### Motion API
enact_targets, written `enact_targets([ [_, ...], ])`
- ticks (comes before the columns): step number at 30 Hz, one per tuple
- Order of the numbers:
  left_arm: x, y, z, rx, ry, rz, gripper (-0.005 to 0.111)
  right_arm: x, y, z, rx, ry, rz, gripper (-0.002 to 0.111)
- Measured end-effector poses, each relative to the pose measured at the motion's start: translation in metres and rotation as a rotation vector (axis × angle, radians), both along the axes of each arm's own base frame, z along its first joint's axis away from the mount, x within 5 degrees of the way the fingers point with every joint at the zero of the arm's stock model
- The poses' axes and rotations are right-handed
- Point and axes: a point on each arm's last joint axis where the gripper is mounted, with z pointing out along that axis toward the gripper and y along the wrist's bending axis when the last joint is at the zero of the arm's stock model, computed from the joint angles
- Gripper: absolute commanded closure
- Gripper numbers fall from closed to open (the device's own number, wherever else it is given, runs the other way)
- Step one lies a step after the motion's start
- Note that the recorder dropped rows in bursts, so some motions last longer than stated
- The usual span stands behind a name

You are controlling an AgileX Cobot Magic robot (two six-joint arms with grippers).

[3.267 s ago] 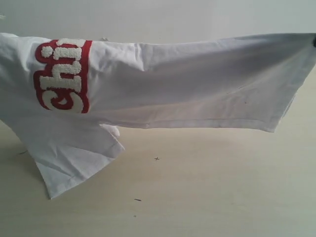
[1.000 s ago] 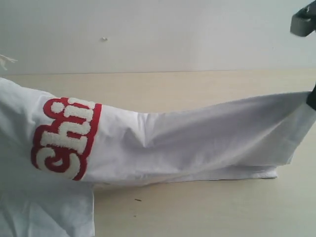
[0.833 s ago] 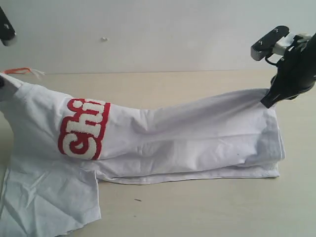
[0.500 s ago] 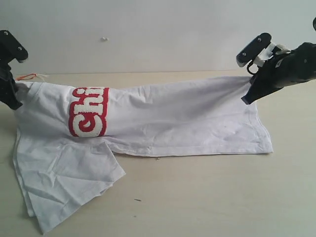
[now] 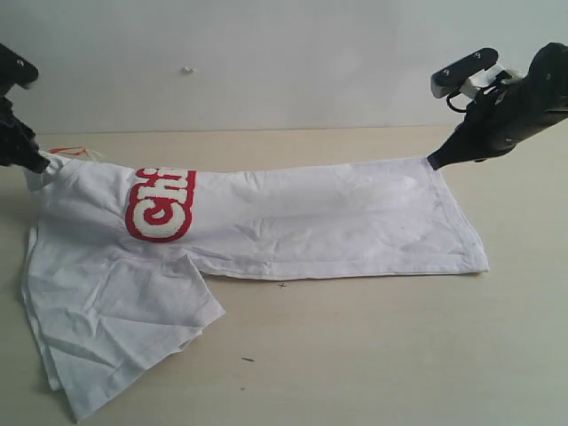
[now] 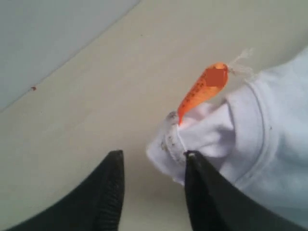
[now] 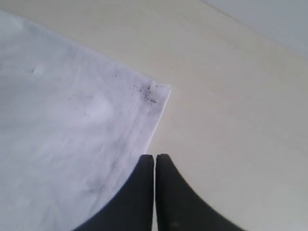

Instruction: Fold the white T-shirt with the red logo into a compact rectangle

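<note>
— Whereabouts of the white T-shirt (image 5: pixel 337 217)?

— Down on the table (image 5: pixel 382 355), laid out as a long band across the exterior view. Collar end to the left, hem end to the right. Wrinkled, folded over lengthwise, layered along the near edge.

— And the red patch (image 5: pixel 160 204)?

— On top, toward the collar end, turned sideways and wrapped partly over the far fold. Just on the near side of it, a sleeve (image 5: pixel 124 328), fanned out flat toward the front of the table.

— State of the left gripper (image 6: pixel 153 156)?

— Parted to a middling gap, with bare table visible between. Grips nothing. Stands right at the bunched collar (image 6: pixel 260 125), with the cloth just beside one finger (image 6: pixel 207 192). Orange tag (image 6: pixel 202 89) sticking out of the bunch, a little beyond the tips.

— Right gripper (image 7: pixel 154 158)?

— Pinched fully together, down to a hairline seam between the fingers. Nothing clamped there. Hangs at the hem's edge, near the hem corner (image 7: pixel 156 94) on the far side of the table. Corner itself free, flat on the table, specked with a few dark marks.

— Touching the cloth?

— Hard to say from either view: perhaps resting on it, perhaps a shade above.

— Anything else about?

— Only a pale wall (image 5: pixel 266 53) behind the table.
</note>
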Motion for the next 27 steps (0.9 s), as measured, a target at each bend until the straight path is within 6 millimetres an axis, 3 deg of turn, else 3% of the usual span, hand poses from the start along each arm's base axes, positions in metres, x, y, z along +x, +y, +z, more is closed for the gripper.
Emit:
enact_targets([
  [2,-0.003,0.000,0.012,-0.044,-0.028,0.047,0.107,-0.001,0.000,-0.001,0.007,0.021,-0.004,0.108],
  [5,-0.009,-0.001,0.022,-0.070,-0.007,0.079,0.107,-0.005,0.001,-0.003,0.019,0.067,-0.007,0.108],
  [14,-0.022,-0.024,0.010,-0.197,0.194,-0.057,0.107,-0.011,0.007,-0.007,0.109,0.143,-0.023,0.108],
  [17,-0.023,-0.034,-0.002,-0.274,0.263,-0.145,0.107,-0.010,0.009,-0.006,0.133,0.142,-0.017,0.108],
  [20,-0.017,-0.038,-0.027,-0.298,0.303,-0.142,0.107,-0.010,0.011,-0.006,0.152,0.136,-0.010,0.108],
  [24,-0.003,-0.031,-0.061,-0.272,0.270,-0.034,0.107,-0.009,0.012,-0.006,0.165,0.127,-0.008,0.108],
  [27,0.010,-0.023,-0.075,-0.263,0.160,0.074,0.107,-0.007,0.012,-0.015,0.167,0.131,-0.014,0.108],
])
